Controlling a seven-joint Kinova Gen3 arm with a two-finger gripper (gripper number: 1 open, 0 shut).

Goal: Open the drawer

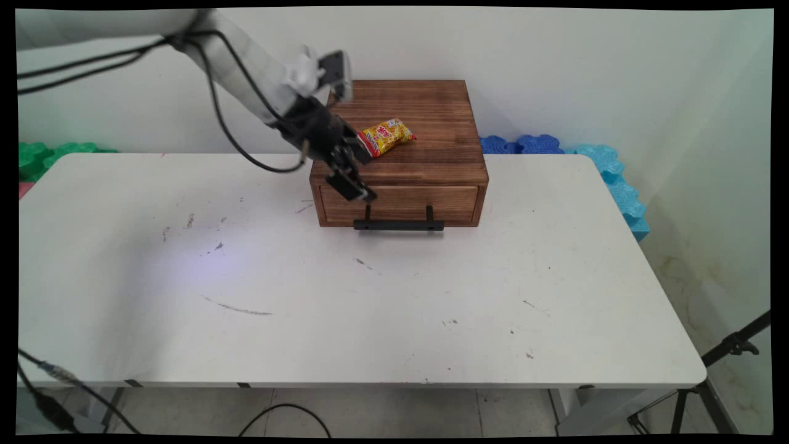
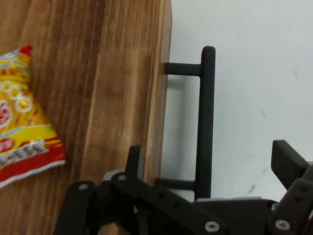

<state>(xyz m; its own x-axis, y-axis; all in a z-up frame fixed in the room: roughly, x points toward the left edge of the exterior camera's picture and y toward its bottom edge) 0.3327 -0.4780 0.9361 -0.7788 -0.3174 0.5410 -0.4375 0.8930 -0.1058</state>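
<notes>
— What's below the fingers [image 2: 286,161]?
— A black bar handle [image 2: 206,122], lying level on two short posts and apart from both fingers. It is fixed to the shut drawer front of a dark wooden box [image 2: 112,98].
— Anything past them?
— A yellow-and-red snack packet [image 2: 24,122] lies flat on the box's top, beyond the finger over the wood.

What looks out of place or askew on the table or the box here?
Only the snack packet, lying askew on top of the wooden drawer box. The drawer is closed, and the gripper is open above its black handle's end.
</notes>
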